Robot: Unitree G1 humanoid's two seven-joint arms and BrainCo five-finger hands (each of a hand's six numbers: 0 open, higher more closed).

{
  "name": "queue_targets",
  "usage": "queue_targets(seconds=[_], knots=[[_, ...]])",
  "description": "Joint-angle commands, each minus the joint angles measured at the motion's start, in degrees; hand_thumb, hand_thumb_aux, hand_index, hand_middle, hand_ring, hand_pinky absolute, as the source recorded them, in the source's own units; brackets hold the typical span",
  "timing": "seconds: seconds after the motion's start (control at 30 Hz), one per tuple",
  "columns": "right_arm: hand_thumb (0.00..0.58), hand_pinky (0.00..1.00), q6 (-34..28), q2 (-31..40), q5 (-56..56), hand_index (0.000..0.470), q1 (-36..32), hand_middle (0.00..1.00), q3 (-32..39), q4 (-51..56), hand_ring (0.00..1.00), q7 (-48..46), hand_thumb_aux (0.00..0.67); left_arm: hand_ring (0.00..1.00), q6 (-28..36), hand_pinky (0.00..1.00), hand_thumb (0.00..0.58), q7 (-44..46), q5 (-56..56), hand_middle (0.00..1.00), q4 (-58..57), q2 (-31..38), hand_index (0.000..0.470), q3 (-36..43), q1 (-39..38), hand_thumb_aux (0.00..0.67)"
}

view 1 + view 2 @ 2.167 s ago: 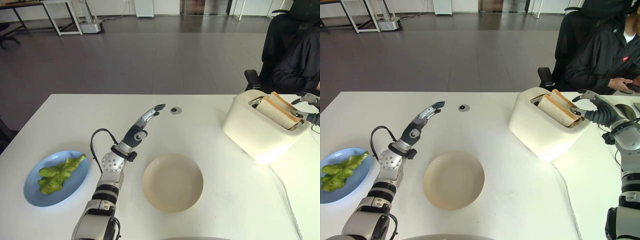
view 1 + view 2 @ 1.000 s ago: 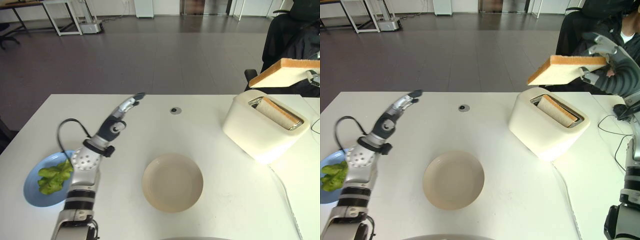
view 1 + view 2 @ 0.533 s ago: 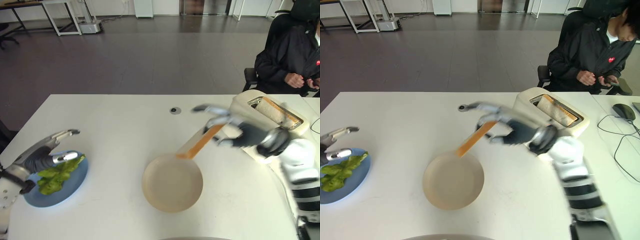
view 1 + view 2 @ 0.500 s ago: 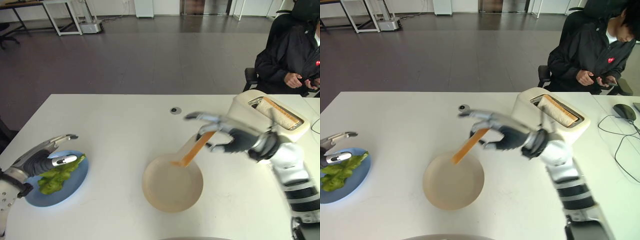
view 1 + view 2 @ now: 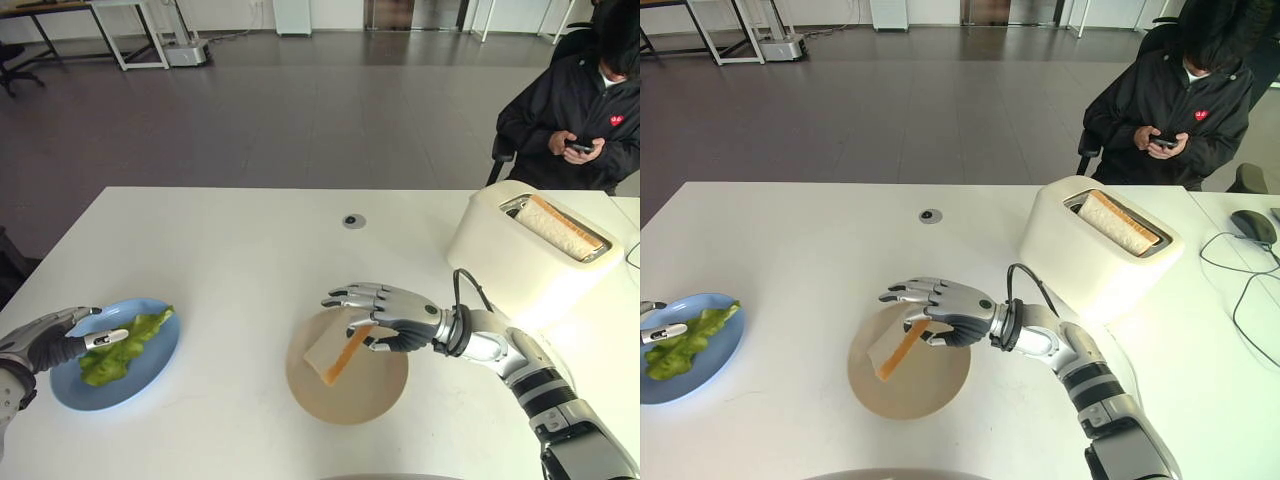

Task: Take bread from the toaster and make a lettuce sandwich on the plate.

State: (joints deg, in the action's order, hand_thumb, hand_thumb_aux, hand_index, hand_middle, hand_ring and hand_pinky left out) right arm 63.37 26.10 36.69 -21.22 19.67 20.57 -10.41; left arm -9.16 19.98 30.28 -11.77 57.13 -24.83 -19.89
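Just over the plate (image 5: 385,392), the right hand (image 5: 400,318), palm down, grasps a tilted bread slice (image 5: 320,352).

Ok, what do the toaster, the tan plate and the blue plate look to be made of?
Toaster: cream shell, smooth with a soft sheen, probably plastic or painted metal; the slot rim looks metallic. Tan plate: even matte beige, plastic or ceramic, cannot tell which. Blue plate: smooth pale blue, faint sheen, same doubt.

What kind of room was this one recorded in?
Probably an office or lab, not a kitchen: bare grey floor, a metal-legged desk at the back, a computer mouse near the toaster.
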Motion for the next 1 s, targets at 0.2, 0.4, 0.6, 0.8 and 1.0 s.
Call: queue_targets(seconds=[0.2, 0.4, 0.6, 0.8, 1.0], knots=[[0.0, 0.0, 2.2, 8.8, 2.6, 0.0, -1.2, 0.0, 0.6, 0.8, 0.0, -1.7, 0.0, 0.0, 0.4, 0.0, 0.0, 0.7, 0.0, 0.0, -0.6, 1.8, 0.0, 4.4, 0.3, 0.0], [0.0, 0.0, 1.8, 9.9, -0.4, 0.0, -1.5, 0.0, 0.2, -0.9, 0.0, -2.0, 0.0, 0.0, 0.6, 0.0, 0.478, 0.8, 0.7, 0.0, -0.5, 2.2, 0.273, 7.5, 1.3, 0.389], [0.0, 0.0, 1.4, 10.1, -2.3, 0.0, -1.1, 0.0, 0.9, -1.6, 0.0, -3.4, 0.0, 0.0, 1.1, 0.0, 0.531, -2.1, 5.0, 0.0, -3.7, 3.3, 0.334, 12.9, 4.8, 0.476], [0.0, 0.0, 1.0, 10.2, -3.0, 0.0, -0.9, 0.0, 0.8, -2.3, 0.0, -4.0, 0.0, 0.0, 0.2, 0.0, 0.559, -3.9, 5.3, 0.0, -5.5, 3.6, 0.382, 15.5, 6.4, 0.544], [0.0, 0.0, 0.5, 10.0, -3.5, 0.0, -0.9, 0.0, 0.9, -2.6, 0.0, -4.4, 0.0, 0.0, -0.1, 0.0, 0.517, -6.0, 5.0, 0.0, -4.3, 4.7, 0.315, 14.6, 5.7, 0.449]])
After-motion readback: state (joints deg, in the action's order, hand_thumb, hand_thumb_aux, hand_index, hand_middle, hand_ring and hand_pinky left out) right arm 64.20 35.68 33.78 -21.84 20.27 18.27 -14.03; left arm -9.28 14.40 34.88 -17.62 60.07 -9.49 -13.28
